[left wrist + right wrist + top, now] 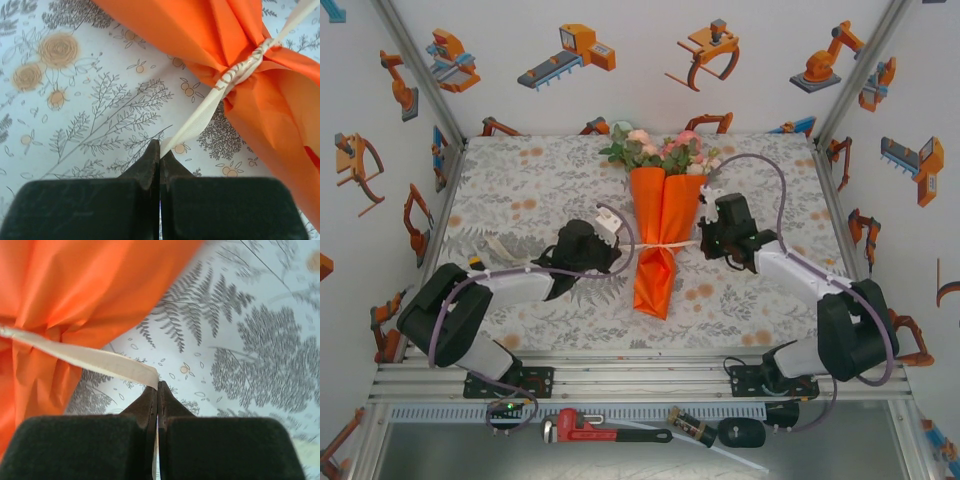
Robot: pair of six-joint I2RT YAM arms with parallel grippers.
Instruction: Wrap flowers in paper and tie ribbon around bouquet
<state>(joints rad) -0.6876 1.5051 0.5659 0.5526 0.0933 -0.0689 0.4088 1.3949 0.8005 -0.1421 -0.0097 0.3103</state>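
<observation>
The bouquet lies in the middle of the table: pink and cream flowers (658, 148) with green leaves top a cone of orange paper (658, 232). A cream-white ribbon (665, 245) cinches the cone's waist, twisted at the crossing (245, 67). My left gripper (618, 252) is just left of the cone, shut on the ribbon's left end (192, 130), which runs taut into my left gripper (161, 148). To the right of the cone, my right gripper (702, 243) is shut on the other ribbon end (100, 360), pinched at my right gripper (158, 385).
The floral tablecloth (530, 190) covers the table between white walls with orange robot stickers. A red pipe wrench (605, 428) and a small tool (695, 430) lie on the shelf below the arm bases. A small white object (500, 248) sits by the left arm.
</observation>
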